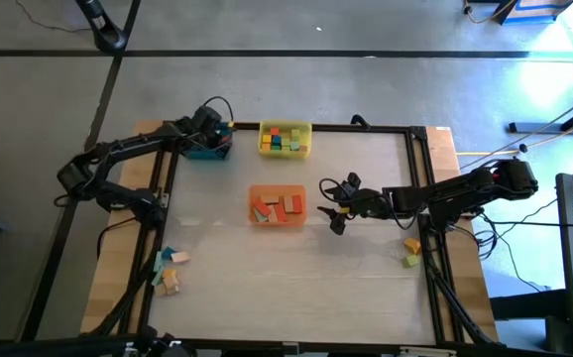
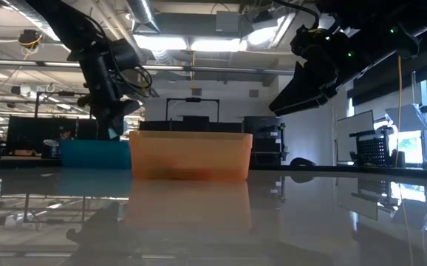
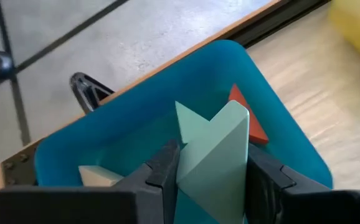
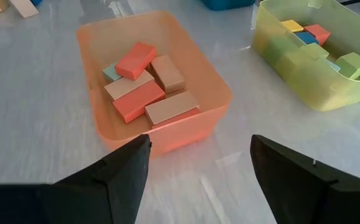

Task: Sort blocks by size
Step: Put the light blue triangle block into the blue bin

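My left gripper (image 1: 217, 137) hangs over the blue tray (image 1: 205, 149) at the table's far left, shut on a pale green triangular block (image 3: 214, 155). In the tray lie a red block (image 3: 248, 118), another pale green block (image 3: 189, 121) and a natural wood block (image 3: 96, 177). My right gripper (image 1: 334, 205) is open and empty above the table, just right of the orange tray (image 1: 277, 205), which holds several red, wood and pale green blocks (image 4: 146, 87). The yellow tray (image 1: 285, 139) holds several small blocks. My left gripper pinches the pale green triangular block by its two flat sides (image 3: 186, 168) between its two fingers. The fingers come from above, pointing down into the blue tray. The block stands up from the fingers, lifted clear of the blocks in the tray.
Loose blocks lie on the work surface at the table's near left (image 1: 168, 268) and at its right (image 1: 411, 250). A dark frame (image 1: 366, 129) runs round the work surface. Bare table surface lies toward the near edge (image 1: 296, 288).
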Robot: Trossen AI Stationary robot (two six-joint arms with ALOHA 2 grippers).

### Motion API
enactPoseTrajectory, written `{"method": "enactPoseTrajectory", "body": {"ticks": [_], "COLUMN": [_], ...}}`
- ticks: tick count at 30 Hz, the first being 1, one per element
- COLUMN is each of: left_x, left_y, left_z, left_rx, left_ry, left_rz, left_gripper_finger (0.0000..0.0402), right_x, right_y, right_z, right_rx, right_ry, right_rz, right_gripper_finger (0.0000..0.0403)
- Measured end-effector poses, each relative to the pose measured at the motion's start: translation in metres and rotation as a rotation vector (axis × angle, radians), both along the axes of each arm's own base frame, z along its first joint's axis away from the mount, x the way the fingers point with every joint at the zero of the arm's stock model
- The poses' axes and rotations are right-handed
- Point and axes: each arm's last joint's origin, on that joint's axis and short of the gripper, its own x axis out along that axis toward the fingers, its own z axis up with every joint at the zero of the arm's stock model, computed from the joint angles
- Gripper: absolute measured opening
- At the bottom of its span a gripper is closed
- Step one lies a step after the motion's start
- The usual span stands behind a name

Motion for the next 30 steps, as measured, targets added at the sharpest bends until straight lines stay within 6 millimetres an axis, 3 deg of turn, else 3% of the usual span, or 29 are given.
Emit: {"method": "enactPoseTrajectory", "body": {"ticks": [6,14,18,23,30], "left_x": [-0.004,-0.010,-0.008,0.006,0.028], "left_y": [0.003,0.007,0.000,-0.028,-0.090], "left_z": [0.000,-0.001,0.005,0.022,0.037], "left_rx": [-0.013,-0.031,-0.043,-0.042,-0.093], "left_ry": [-0.013,-0.006,-0.011,-0.090,-0.166], "left_rz": [0.008,0.019,-0.006,-0.167,-0.453], "left_gripper_finger": [0.0117,0.0202,0.0222,0.0224,0.0225], "right_x": [0.000,0.000,0.000,0.000,0.000], "right_y": [0.000,0.000,0.000,0.000,0.000], "right_z": [0.000,0.000,0.000,0.000,0.000], "right_rx": [-0.001,-0.001,-0.001,-0.008,-0.008], "right_ry": [0.000,0.001,0.000,-0.001,0.000], "right_rz": [0.000,0.000,0.000,-0.011,-0.011], "right_gripper_finger": [0.0276,0.0276,0.0276,0.0276,0.0276]}}
